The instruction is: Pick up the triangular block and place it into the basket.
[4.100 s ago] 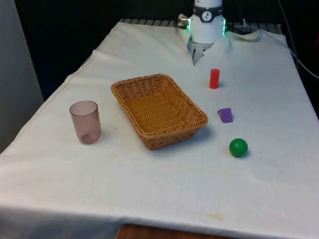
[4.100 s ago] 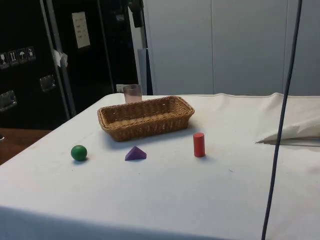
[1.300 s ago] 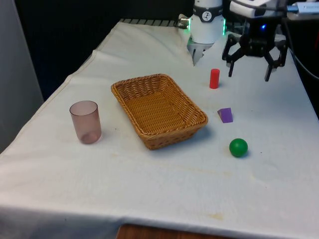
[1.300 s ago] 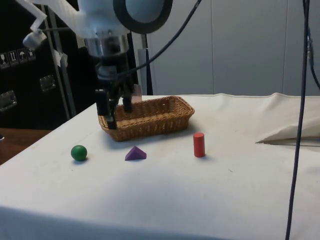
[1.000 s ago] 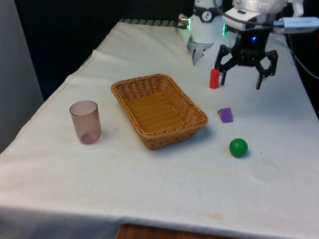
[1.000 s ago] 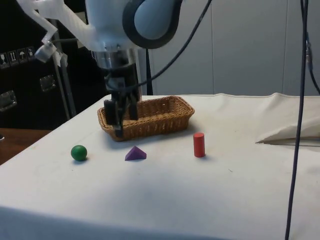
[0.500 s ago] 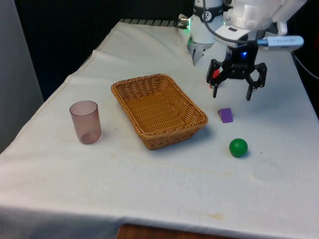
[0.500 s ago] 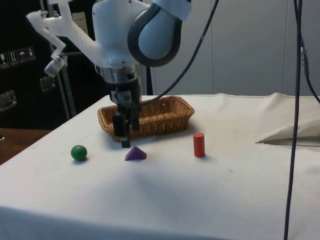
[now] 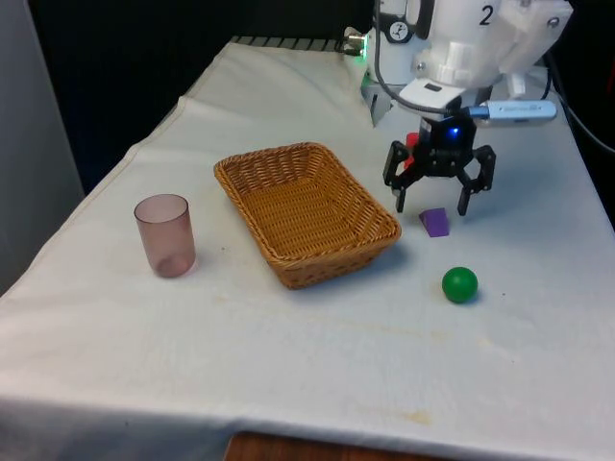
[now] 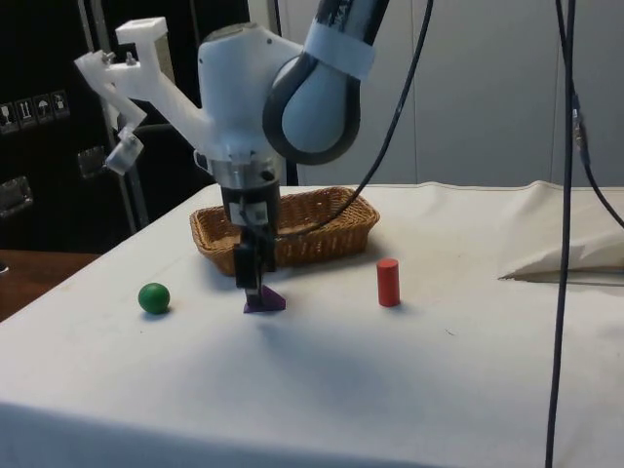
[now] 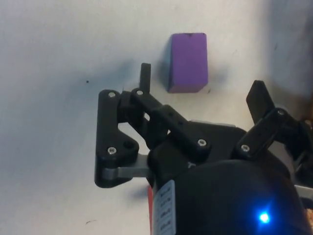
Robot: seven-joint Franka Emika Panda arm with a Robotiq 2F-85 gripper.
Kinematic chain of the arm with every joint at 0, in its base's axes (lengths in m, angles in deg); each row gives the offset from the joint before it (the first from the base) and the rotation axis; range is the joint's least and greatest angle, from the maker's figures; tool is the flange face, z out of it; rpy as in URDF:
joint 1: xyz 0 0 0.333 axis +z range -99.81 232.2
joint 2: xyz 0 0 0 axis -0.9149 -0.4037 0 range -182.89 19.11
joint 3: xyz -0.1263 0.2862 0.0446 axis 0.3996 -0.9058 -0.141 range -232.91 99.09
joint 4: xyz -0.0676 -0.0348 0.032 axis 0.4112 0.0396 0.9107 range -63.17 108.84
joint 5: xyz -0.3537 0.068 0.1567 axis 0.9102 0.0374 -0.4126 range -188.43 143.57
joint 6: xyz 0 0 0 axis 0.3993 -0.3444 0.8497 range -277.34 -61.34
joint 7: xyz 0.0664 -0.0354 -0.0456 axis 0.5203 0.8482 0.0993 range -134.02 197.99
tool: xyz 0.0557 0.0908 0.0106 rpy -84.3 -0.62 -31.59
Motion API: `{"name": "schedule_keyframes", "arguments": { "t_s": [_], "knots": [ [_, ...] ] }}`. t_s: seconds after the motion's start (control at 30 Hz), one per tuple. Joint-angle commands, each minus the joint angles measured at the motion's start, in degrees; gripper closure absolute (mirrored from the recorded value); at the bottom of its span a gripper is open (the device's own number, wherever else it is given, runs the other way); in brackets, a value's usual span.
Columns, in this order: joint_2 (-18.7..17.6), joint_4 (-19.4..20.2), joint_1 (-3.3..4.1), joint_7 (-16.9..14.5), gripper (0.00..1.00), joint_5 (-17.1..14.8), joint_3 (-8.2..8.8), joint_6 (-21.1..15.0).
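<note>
Just above the bench, the end effector (image 9: 440, 201) hangs with its fingers spread wide and holding nothing, straddling the purple triangular block (image 9: 435, 222) that lies on the cloth between the red cylinder and the green ball (image 9: 459, 284).

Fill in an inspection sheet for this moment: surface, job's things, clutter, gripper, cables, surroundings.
Surface: white cloth over the table, faint stains near the near edge.
Job's things: purple triangular block on the cloth, apart from the wicker basket, which has nothing in it.
Clutter: green ball; red cylinder, upright; pink translucent cup, upright, on the front view's left of the basket.
Gripper: gripper open, low over the block, a finger on either side; contact cannot be told.
Cables: dark cable hanging down the side view's foreground.
Surroundings: black curtains behind in the front view; dark cabinets and pale wall panels in the side view.
</note>
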Motion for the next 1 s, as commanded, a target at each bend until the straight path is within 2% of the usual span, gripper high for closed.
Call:
{"name": "schedule_keyframes", "arguments": {
  "t_s": [0.0, 0.17, 0.2, 0.47, 0.57, 0.77, 0.97],
  "knots": [
    [-0.6, 0.1, -0.06, -0.3, 0.0, 0.2, 0.06, -1.3],
    [-1.4, 0.0, 0.06, -0.9, 0.01, 0.2, 0.17, -2.2],
    [-1.6, -0.1, 0.06, -0.9, 0.09, 0.2, 0.23, -2.3],
    [-1.6, -0.1, 0.0, -1.1, 0.53, 0.0, 0.11, -1.8],
    [-1.9, -0.1, 0.06, -1.1, 0.66, 0.2, 0.23, -2.5],
    [-1.6, -0.1, 0.06, -1.2, 0.66, 0.0, 0.11, -1.8],
    [1.9, 0.4, -0.11, -2.1, 0.66, -0.2, 0.06, 0.9]
  ]
}}
